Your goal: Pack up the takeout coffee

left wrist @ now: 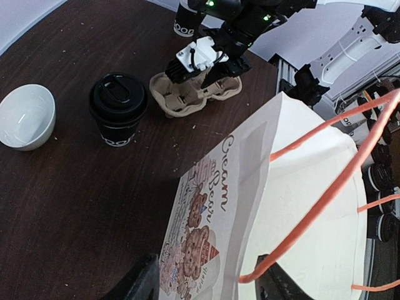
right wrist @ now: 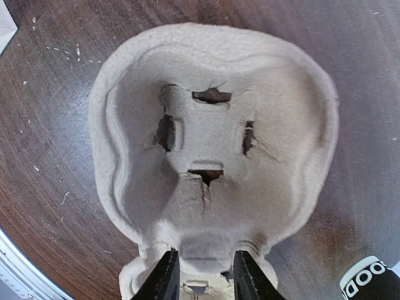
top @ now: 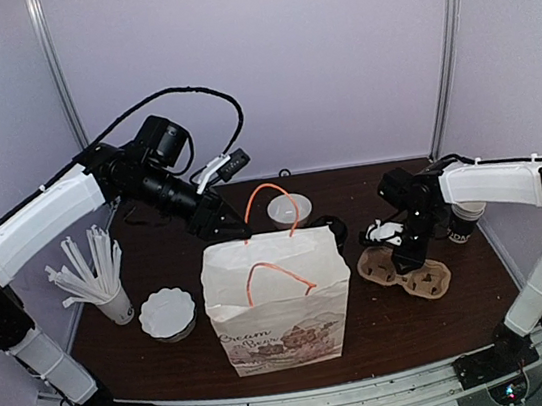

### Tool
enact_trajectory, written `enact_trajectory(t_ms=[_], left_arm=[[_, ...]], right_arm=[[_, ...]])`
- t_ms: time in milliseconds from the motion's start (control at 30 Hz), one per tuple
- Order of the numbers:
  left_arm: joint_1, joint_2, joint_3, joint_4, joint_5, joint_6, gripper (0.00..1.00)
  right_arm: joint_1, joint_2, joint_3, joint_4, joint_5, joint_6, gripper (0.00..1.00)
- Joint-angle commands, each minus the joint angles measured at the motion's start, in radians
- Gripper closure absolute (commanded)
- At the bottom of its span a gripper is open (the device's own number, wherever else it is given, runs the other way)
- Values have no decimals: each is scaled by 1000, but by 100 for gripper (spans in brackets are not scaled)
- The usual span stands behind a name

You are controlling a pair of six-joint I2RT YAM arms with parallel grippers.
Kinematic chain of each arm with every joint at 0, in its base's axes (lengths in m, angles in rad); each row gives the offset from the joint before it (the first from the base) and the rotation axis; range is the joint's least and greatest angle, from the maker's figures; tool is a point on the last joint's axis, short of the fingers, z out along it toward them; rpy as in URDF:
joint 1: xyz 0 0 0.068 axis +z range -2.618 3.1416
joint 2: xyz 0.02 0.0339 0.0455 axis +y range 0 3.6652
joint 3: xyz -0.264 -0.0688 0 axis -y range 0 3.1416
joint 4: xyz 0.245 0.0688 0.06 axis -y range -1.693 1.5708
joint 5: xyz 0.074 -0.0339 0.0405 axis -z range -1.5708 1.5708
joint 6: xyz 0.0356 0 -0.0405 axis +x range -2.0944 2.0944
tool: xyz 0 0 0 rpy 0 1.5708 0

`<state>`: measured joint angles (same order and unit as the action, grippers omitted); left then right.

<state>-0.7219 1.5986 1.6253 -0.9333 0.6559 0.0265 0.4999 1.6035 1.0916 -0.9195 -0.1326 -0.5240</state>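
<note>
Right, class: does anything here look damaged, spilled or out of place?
Nothing looks spilled. The pulp carrier shows ragged tears around the slots in its well, and pale crumbs dot the table beside it.

From above, the paper bag [top: 277, 298] hides most of the takeout coffee [top: 332, 225]. The right wrist view's edge cuts off the cup carrier [right wrist: 212, 144] and the lidless cup [right wrist: 372, 284].

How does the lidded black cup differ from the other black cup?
The lidded cup has a black lid; the other cup shows a white open rim. The lidded cup stands in the open; the other cup sits partly behind the right arm. Both are black, white-lettered.
</note>
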Motion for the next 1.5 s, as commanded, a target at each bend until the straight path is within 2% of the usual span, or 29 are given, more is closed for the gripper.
enact_trajectory(t_ms=[0, 300, 1000, 1467], left_arm=[[-4, -28, -6, 40, -5, -2, 45], [-4, -29, -12, 43, -8, -4, 45], [-4, -30, -30, 44, -15, 3, 44], [-4, -33, -35, 42, -18, 4, 44]], right_arm=[[8, -74, 23, -14, 39, 9, 66], [8, -10, 14, -7, 38, 13, 57], [21, 64, 32, -24, 50, 26, 59], [20, -18, 45, -34, 73, 31, 74]])
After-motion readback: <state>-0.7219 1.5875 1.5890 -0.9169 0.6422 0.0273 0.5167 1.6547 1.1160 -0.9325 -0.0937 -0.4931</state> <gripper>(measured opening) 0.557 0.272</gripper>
